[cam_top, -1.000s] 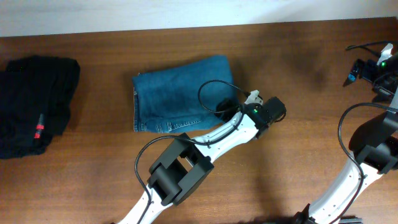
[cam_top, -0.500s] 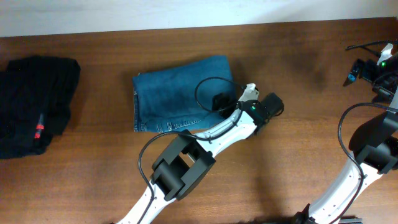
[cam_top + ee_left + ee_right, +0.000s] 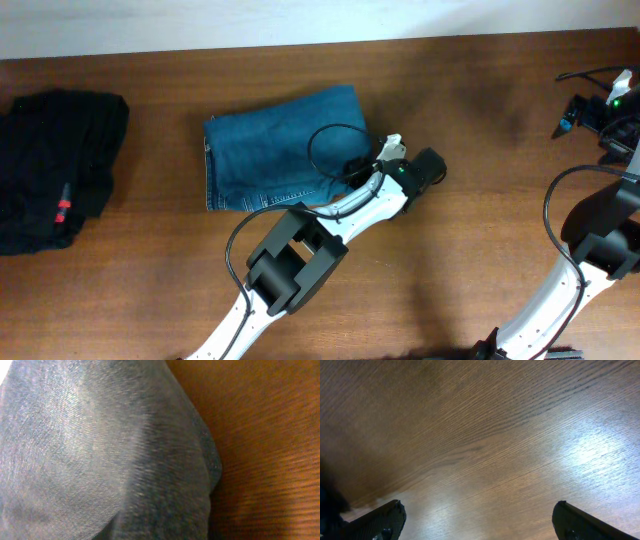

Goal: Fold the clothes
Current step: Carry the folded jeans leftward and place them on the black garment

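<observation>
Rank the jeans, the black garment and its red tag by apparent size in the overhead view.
1-2. jeans and black garment: too alike to rank; the garment runs off-frame.
3. red tag, by far smallest.

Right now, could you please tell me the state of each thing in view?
Jeans: folded into a flat rectangle on the table.
Black garment: folded flat at the table's left end, untouched.
Left pincer: at the jeans' right edge; open or shut cannot be told.
Right pincer: open, empty, over the table.
</observation>
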{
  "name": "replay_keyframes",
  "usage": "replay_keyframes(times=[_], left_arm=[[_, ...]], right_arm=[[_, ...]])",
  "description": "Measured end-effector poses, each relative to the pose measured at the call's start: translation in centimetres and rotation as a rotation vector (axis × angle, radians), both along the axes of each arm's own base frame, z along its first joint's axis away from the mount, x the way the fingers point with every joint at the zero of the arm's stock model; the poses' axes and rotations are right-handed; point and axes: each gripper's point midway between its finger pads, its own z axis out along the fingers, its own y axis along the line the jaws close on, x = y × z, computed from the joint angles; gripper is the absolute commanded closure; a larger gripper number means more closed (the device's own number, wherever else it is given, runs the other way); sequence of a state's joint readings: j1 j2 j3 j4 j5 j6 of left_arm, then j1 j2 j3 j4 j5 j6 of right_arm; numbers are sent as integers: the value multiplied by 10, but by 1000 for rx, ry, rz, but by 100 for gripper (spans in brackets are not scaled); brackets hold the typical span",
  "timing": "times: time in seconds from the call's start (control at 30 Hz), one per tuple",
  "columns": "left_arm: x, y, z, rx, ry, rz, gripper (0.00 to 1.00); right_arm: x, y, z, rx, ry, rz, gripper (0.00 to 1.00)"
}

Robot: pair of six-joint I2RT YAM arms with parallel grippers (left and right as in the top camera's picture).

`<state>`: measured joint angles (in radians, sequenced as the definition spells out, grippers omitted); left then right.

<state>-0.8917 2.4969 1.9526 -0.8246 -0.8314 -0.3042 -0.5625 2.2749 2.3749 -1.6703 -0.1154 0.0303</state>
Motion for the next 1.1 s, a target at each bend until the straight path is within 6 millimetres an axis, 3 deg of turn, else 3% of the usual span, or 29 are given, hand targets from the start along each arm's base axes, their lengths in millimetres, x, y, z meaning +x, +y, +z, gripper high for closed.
replay_keyframes(times=[0.07, 0.2, 0.37, 0.6, 0.73, 0.93, 1.1], left_arm=[[1, 3, -1, 1, 4, 4, 100], [4, 17, 1, 50, 12, 20, 99], [10, 52, 12, 159, 52, 72, 100], [44, 65, 46, 36, 100, 93, 100], [65, 83, 79, -58, 86, 116, 100], [99, 149, 142, -171, -12, 230, 100], [122, 216, 173, -242, -39, 276, 100]], right_arm=[[0, 0, 0, 0, 0, 0, 1], [0, 0, 0, 0, 0, 1, 1], [0, 0, 0, 0, 0, 1, 1], [0, 0, 0, 0, 0, 0, 1], [0, 0, 0, 0, 0, 0, 1], [0, 0, 0, 0, 0, 0, 1], [0, 0, 0, 0, 0, 0, 1]])
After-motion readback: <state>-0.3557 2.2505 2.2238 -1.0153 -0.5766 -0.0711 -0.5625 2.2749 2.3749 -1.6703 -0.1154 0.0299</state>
